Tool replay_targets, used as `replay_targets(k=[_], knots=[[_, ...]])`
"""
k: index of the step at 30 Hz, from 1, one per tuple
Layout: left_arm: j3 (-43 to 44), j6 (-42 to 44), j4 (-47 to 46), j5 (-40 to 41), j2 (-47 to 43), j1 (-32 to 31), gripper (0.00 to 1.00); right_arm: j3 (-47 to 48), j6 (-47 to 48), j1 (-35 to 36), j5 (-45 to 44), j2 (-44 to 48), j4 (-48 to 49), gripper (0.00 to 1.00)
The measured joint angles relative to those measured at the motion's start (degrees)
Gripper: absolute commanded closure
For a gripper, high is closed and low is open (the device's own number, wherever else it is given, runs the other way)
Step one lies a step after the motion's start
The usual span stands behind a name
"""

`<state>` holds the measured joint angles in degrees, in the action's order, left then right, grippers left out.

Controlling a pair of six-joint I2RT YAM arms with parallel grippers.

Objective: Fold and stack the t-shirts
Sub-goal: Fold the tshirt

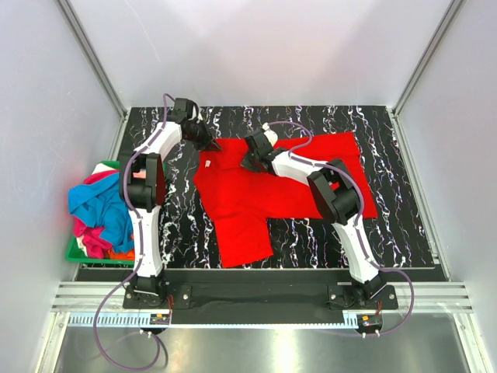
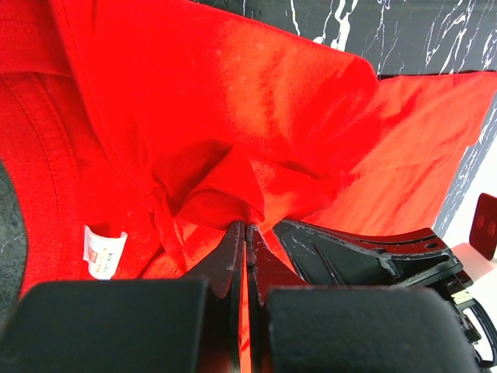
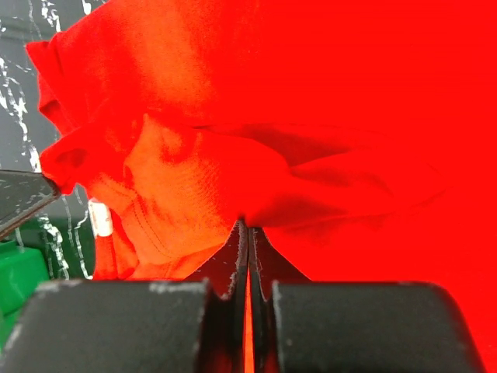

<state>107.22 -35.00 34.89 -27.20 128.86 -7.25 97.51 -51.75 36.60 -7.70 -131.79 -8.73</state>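
A bright red t-shirt (image 1: 256, 194) lies spread on the black marbled table (image 1: 404, 225). My left gripper (image 1: 211, 144) is shut on the red t-shirt at its far left corner; the left wrist view shows the cloth (image 2: 233, 116) pinched between the jaws and a white label (image 2: 103, 252) near the collar. My right gripper (image 1: 247, 163) is shut on the red t-shirt a little to the right; the right wrist view shows bunched cloth (image 3: 311, 116) clamped at the tips. Other t-shirts (image 1: 101, 210), blue, pink and orange, are heaped at the left.
A green bin (image 1: 78, 252) holds the heap of shirts beside the table's left edge. Grey walls enclose the table on three sides. The right arm (image 1: 334, 194) lies across the red shirt.
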Motion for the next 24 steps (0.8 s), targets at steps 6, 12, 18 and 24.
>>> replay_targets(k=[6,12,18,24], knots=[[0.0,-0.02,-0.04,0.57,-0.22,0.02,1.0,0.0,2.67,0.0,-0.28,0.52,-0.09,1.0],[-1.4,0.13,-0.02,2.05,-2.43,0.02,1.0,-0.2,5.01,0.0,-0.17,3.45,-0.09,1.0],[-1.88,0.66,0.0,3.3,-4.33,0.02,1.0,-0.48,6.62,0.0,0.02,6.82,0.0,1.0],[-4.44,0.68,0.02,3.52,-5.84,0.02,1.0,-1.38,8.15,-0.07,1.25,7.65,-0.59,0.99]])
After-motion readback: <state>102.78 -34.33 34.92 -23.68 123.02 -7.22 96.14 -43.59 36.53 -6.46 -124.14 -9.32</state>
